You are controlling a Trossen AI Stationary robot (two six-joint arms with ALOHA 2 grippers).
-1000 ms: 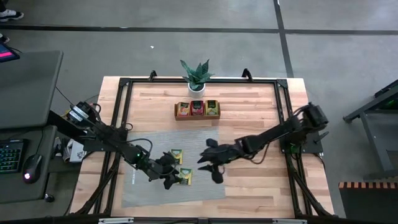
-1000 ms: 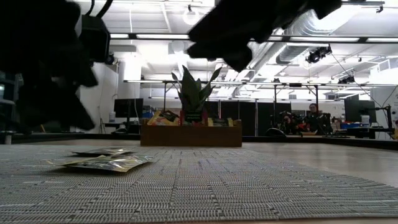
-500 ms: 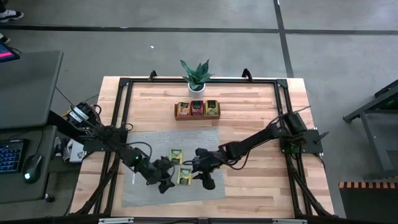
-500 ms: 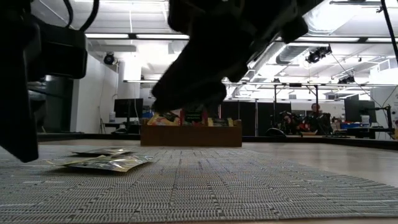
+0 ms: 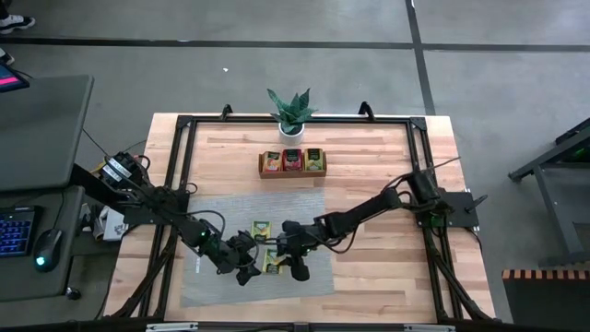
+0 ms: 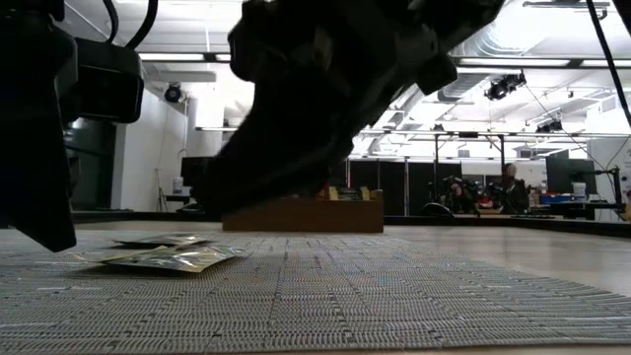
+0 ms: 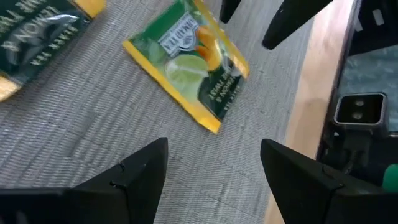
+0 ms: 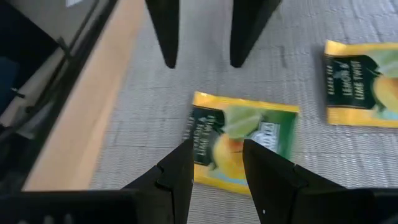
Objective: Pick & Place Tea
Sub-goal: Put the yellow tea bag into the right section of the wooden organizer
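The right gripper [image 5: 293,262] has swung in from the mat's [image 5: 212,286] right side and now sits fingers spread over the nearer tea sachet [image 5: 272,262] near the mat's front edge, probably about to pinch, while the left gripper [image 5: 245,264] hovers spread beside it.

Both arms reach low over the grey mat [image 5: 221,277]; the left gripper [image 5: 251,267] and right gripper [image 5: 288,260] face each other, fingers parted.
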